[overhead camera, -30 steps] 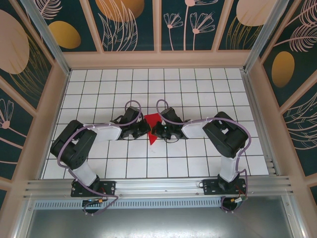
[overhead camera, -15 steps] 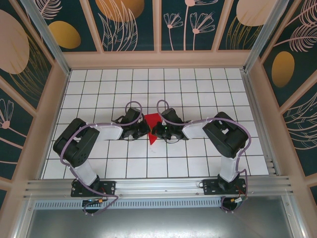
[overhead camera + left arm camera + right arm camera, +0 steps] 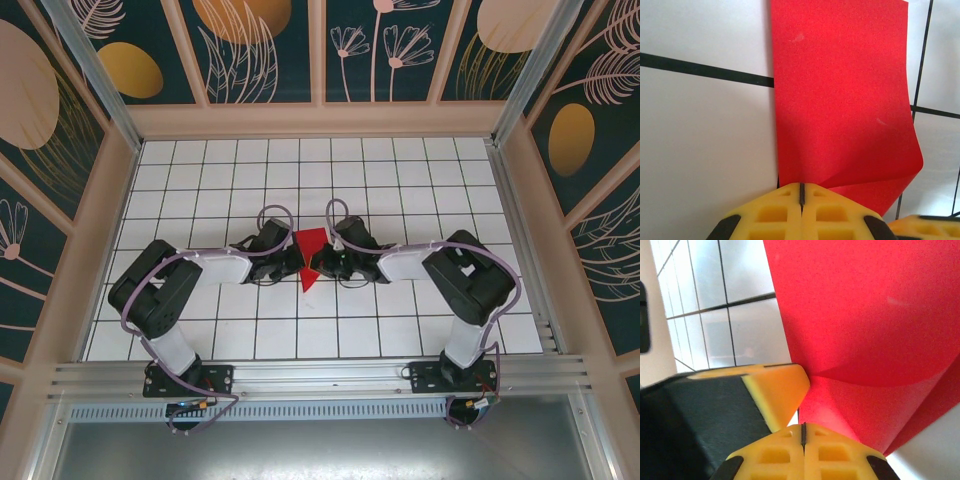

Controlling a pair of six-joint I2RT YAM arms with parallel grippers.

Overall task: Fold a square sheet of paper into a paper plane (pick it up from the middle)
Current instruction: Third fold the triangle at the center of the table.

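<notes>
The square sheet of paper [image 3: 311,250] is bright red, bent and folded over, and held up between my two grippers at the middle of the tiled table. My left gripper [image 3: 298,258] meets it from the left and my right gripper [image 3: 323,262] from the right. In the left wrist view the yellow jaws of my left gripper [image 3: 801,186] are pressed together on the lower edge of the paper [image 3: 840,95]. In the right wrist view my right gripper [image 3: 803,426] is shut on a fold of the paper [image 3: 865,325], with a left-arm fingertip [image 3: 777,387] touching beside it.
White grid-tiled table [image 3: 220,170] with pale raised walls on three sides and a metal rail [image 3: 320,375] along the near edge. Both arms bend inward low over the tiles, elbows out at left [image 3: 150,290] and right [image 3: 470,280].
The right arm's elbow has swung outward to the right and both wrists have edged slightly to the right. The paper stays pinched between them, nearly unchanged.
</notes>
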